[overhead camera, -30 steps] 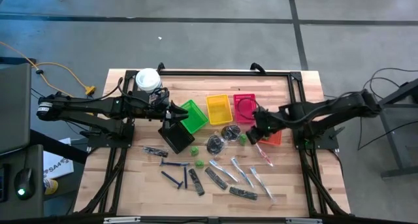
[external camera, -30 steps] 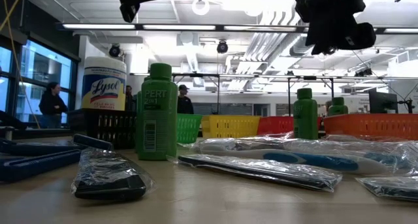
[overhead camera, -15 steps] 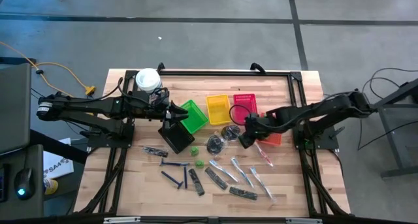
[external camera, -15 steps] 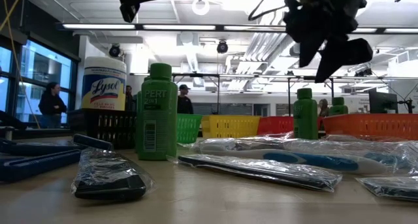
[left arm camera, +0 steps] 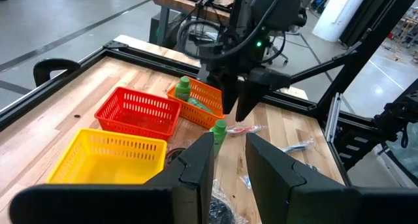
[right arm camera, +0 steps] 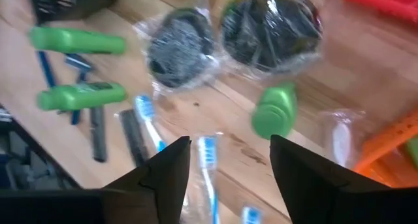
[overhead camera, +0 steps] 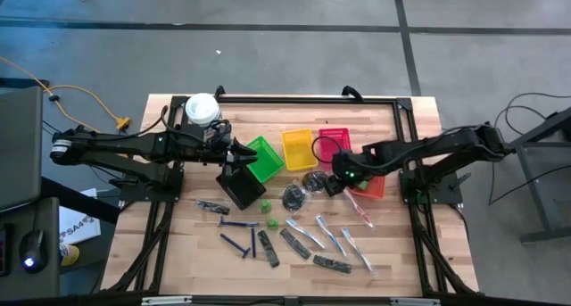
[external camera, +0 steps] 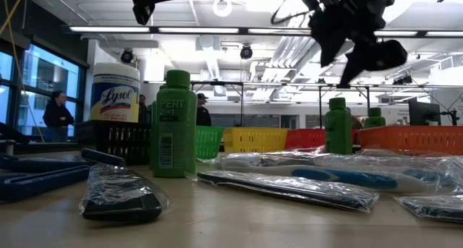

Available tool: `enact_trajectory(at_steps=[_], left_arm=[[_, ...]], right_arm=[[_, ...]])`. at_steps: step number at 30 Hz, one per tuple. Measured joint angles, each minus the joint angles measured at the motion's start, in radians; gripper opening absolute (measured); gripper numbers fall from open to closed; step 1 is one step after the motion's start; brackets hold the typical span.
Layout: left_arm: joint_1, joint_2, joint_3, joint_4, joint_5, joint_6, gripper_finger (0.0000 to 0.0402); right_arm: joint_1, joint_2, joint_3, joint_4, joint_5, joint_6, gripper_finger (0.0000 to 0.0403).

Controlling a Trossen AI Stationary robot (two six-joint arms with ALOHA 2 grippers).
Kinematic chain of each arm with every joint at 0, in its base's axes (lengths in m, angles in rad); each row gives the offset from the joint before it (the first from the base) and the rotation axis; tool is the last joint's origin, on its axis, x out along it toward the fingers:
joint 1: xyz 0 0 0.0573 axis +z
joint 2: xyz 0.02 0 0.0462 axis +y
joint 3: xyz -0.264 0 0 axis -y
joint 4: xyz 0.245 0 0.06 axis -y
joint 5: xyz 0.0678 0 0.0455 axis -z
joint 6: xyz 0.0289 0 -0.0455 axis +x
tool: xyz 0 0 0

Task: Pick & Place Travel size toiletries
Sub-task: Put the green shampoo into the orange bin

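My right gripper [overhead camera: 334, 183] [right arm camera: 230, 160] hangs open above the table's middle. Just beyond its fingertips a stubby green bottle [right arm camera: 274, 113] [left arm camera: 219, 129] stands upright on the wood. Two clear-bagged dark round pieces [right arm camera: 179, 48] [right arm camera: 271, 25] lie past the bottle. Two more green bottles [right arm camera: 81, 95] stand upright near blue razors [overhead camera: 236, 243]. Slim toothbrush packets [right arm camera: 208, 160] and dark strips [overhead camera: 294, 243] lie toward the near edge. My left gripper [overhead camera: 243, 154] [left arm camera: 228, 162] waits open over the green basket's [overhead camera: 264, 158] left end.
Yellow [overhead camera: 298, 148], red [overhead camera: 334, 145] and orange [overhead camera: 373, 188] baskets sit in a row behind the items; the orange one holds a green bottle [left arm camera: 184, 87]. A black basket [overhead camera: 239, 190] and a white tub [overhead camera: 202, 108] stand on the left. Bare wood lies along the right edge.
My right gripper has moved slightly down and toward the table's left, ending above a standing green bottle, and has turned slightly on the way. No item on the table has shifted.
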Motion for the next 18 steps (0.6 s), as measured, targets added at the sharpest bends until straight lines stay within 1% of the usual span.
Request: enact_trajectory(at_steps=[2, 4, 7, 10, 14, 18], left_arm=[[0.000, 0.000, 0.000, 0.000, 0.000, 0.000, 0.0086], [0.000, 0.000, 0.000, 0.000, 0.000, 0.000, 0.0086], [0.000, 0.000, 0.000, 0.000, 0.000, 0.000, 0.0086], [0.000, 0.000, 0.000, 0.000, 0.000, 0.000, 0.0086], [0.000, 0.000, 0.000, -0.001, 0.000, 0.000, 0.0086], [0.000, 0.000, 0.000, -0.001, 0.000, 0.000, 0.0086]], right_arm=[[0.004, 0.000, 0.041, -0.041, 0.038, -0.002, 0.0195], [0.005, 0.000, 0.097, -0.123, 0.075, -0.014, 0.0191], [0.002, 0.015, 0.169, -0.245, 0.099, -0.037, 0.0187], [0.003, 0.068, 0.223, -0.359, 0.095, -0.057, 0.0186], [0.007, 0.177, 0.284, -0.439, 0.081, -0.083, 0.0185], [0.010, 0.273, 0.342, -0.474, 0.125, -0.094, 0.0185]])
